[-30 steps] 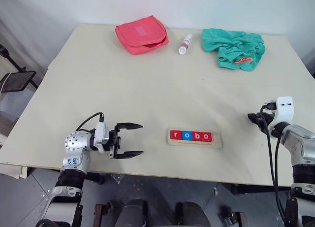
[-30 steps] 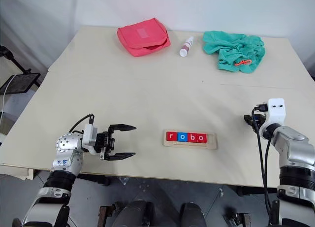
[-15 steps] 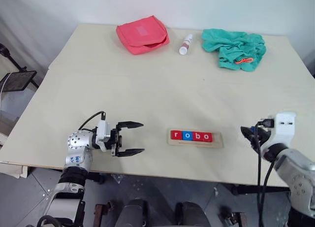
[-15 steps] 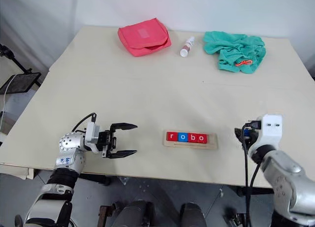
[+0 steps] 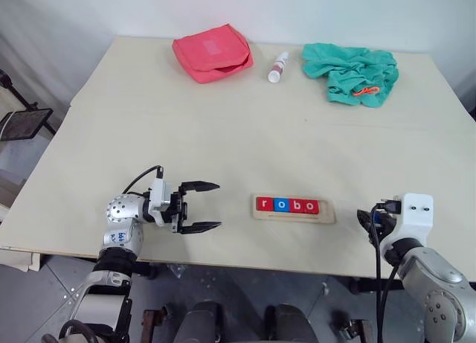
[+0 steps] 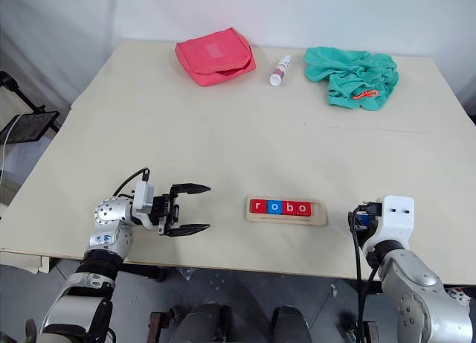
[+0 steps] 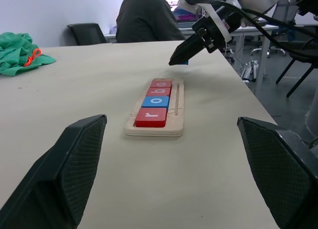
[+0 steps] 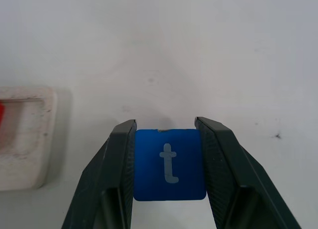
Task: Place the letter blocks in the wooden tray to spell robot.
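Note:
The wooden tray (image 5: 293, 208) lies near the table's front edge. In it, from its left end, sit four letter blocks: a red r (image 5: 265, 204), a blue o (image 5: 280, 204), a red b (image 5: 296, 205) and a red o (image 5: 311, 206). The slot at its right end is bare. My right gripper (image 5: 366, 218) hovers just right of the tray, shut on a blue block with a white t (image 8: 170, 163). My left gripper (image 5: 219, 204) stands open left of the tray, pointing at it, with nothing between its fingers.
At the back of the table lie a red pouch (image 5: 213, 53), a small white bottle (image 5: 278, 66) and a crumpled teal cloth (image 5: 351, 74). The table's front edge runs close below the tray. A seated person (image 7: 149, 20) is beyond the table in the left wrist view.
My right gripper has drawn back toward the front edge and left toward the tray's right end, still holding the t block. The left gripper has stayed put.

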Available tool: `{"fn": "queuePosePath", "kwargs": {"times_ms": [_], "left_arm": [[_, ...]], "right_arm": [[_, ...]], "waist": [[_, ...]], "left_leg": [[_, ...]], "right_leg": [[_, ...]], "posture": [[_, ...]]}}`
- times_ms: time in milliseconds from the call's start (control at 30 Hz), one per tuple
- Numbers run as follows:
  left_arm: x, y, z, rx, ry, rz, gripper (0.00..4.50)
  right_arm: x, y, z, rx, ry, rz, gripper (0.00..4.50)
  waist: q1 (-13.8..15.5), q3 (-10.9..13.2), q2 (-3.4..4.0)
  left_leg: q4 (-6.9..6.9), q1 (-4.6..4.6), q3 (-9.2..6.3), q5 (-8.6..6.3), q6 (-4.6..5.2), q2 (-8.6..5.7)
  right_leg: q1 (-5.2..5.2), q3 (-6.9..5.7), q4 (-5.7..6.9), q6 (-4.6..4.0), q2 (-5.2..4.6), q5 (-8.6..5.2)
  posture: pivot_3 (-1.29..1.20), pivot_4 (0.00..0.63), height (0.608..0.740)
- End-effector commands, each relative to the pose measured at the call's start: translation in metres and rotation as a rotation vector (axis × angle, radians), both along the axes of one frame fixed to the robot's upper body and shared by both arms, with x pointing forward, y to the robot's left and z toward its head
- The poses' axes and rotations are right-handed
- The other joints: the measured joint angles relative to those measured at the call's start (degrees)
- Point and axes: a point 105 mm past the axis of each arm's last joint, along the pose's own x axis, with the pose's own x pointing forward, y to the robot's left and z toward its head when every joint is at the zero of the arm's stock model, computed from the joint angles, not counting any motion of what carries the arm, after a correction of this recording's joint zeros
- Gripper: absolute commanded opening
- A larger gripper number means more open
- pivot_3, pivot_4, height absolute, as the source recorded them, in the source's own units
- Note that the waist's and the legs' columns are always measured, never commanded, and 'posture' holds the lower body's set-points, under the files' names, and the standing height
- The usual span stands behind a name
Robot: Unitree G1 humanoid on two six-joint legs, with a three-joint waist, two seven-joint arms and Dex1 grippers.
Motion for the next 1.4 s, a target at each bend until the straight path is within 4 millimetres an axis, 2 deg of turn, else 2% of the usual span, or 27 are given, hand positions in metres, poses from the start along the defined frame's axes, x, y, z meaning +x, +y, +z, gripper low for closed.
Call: {"fn": "queuePosePath", "kwargs": {"times_ms": [33, 133, 433, 667, 933, 1200, 1400], "left_arm": [[-0.010, -0.001, 0.003, 0.013, -0.041, -0.081, 4.50], [-0.010, -0.001, 0.002, 0.012, -0.041, -0.081, 4.50], [-0.011, -0.001, 0.002, 0.009, -0.042, -0.076, 4.50], [-0.011, -0.002, 0.001, 0.003, -0.043, -0.073, 4.50], [-0.009, -0.006, 0.001, -0.005, -0.045, -0.071, 4.50], [-0.010, -0.005, 0.000, -0.009, -0.047, -0.061, 4.50], [-0.012, -0.003, -0.001, -0.011, -0.049, -0.045, 4.50]], "right_arm": [[0.002, -0.003, 0.004, -0.019, -0.038, -0.004, 1.46], [0.005, -0.003, 0.003, -0.020, -0.045, 0.001, 1.46], [0.003, -0.005, 0.012, -0.034, -0.074, 0.052, 4.48], [-0.001, -0.008, 0.022, -0.077, -0.063, 0.173, 4.48], [-0.001, -0.019, 0.023, -0.264, 0.095, 0.536, 4.48], [0.013, -0.035, 0.031, -0.483, 0.271, 0.917, 4.48], [0.026, -0.037, 0.029, -0.565, 0.339, 1.082, 4.48]], "waist": [[0.0, 0.0, 0.00], [0.0, 0.0, 0.00], [0.0, 0.0, 0.00], [0.0, 0.0, 0.00], [0.1, 0.0, -0.02], [-0.1, 0.0, -0.06], [0.1, 0.0, -0.07]], "left_leg": [[0.00, 0.00, 0.00, 0.00, 0.00, 0.00], [0.00, 0.01, 0.00, 0.00, 0.00, 0.00], [0.00, 0.01, 0.01, 0.00, 0.00, 0.00], [0.00, 0.01, 0.03, 0.00, 0.00, 0.00], [0.01, 0.02, 0.10, 0.00, 0.01, 0.00], [0.06, 0.04, 0.26, 0.01, 0.02, 0.07], [0.11, 0.01, 0.25, 0.00, 0.02, 0.10]], "right_leg": [[0.00, 0.00, 0.00, 0.00, 0.00, 0.00], [0.00, 0.00, 0.01, 0.00, 0.00, 0.00], [0.00, 0.01, 0.01, 0.00, -0.01, 0.00], [0.01, 0.00, 0.00, 0.00, -0.01, 0.00], [0.05, -0.04, -0.08, 0.00, -0.01, 0.00], [0.06, -0.29, -0.16, 0.01, 0.00, 0.00], [0.07, -0.39, -0.20, 0.01, -0.02, 0.01]], "posture": [[0.00, 0.150, 0.740], [0.00, 0.150, 0.740], [0.00, 0.150, 0.740], [0.00, 0.150, 0.740], [0.00, 0.150, 0.740], [0.00, 0.150, 0.740], [0.00, 0.150, 0.740]]}}
